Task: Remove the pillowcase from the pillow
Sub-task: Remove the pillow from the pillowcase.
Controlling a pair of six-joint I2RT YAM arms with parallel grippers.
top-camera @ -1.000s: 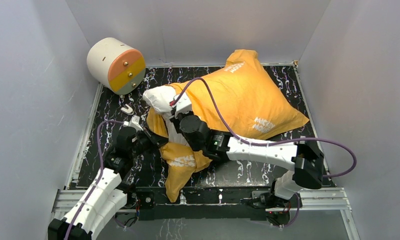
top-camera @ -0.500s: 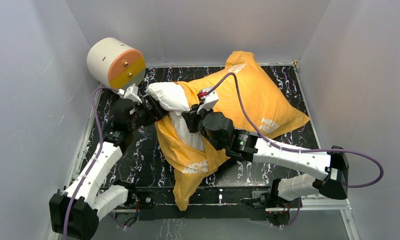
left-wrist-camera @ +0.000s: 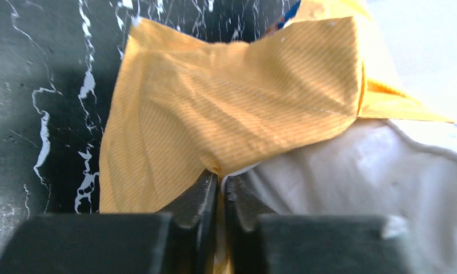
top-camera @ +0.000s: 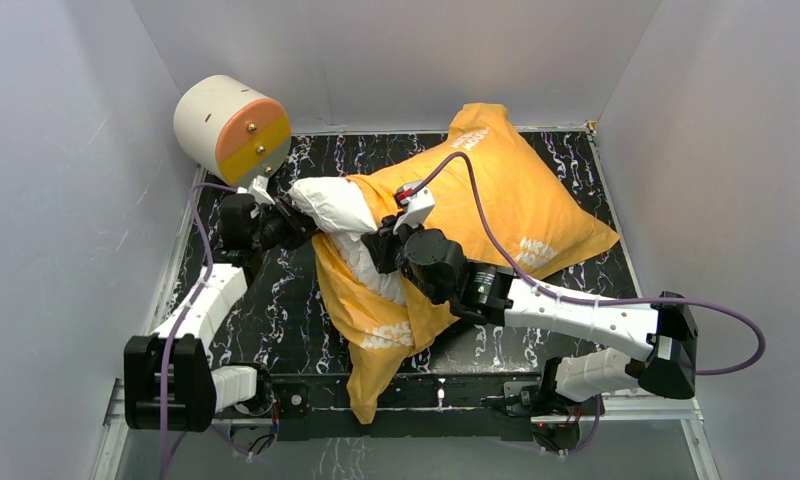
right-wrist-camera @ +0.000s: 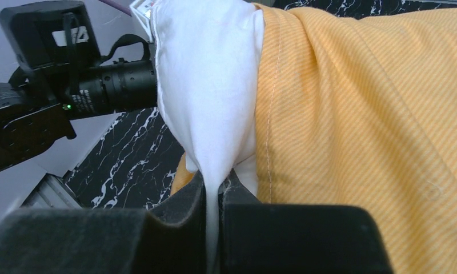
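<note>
White walls on three sides, black marbled worktop (top-camera: 276, 320) under everything. Cream cylinder (top-camera: 226, 125) with an orange-yellow end sits at the far left corner.

Pillowcase (top-camera: 506, 200): orange-yellow face up, white lettering showing. Bulk lies far right, top corner up against the far wall. A loose tail of it runs down to the near edge at centre.

Pillow (top-camera: 338, 203): mostly inside the case. One plump white corner sticks out of the opening left of centre, pointing left toward the cylinder.

Left hand (left-wrist-camera: 220, 178): closed. Fingers pinch the orange-yellow edge of the pillowcase right where it meets the white pillow; a strip of yellow fabric shows between them. It sits at the left side of the exposed corner, well above the worktop.

Right hand (right-wrist-camera: 213, 182): closed on a fold of the white pillow fabric, which rises straight out from between the fingers. Stitched hem of the pillowcase is just beside it, touching the pillow.

Both hands are close together, one on each side of the exposed corner.
</note>
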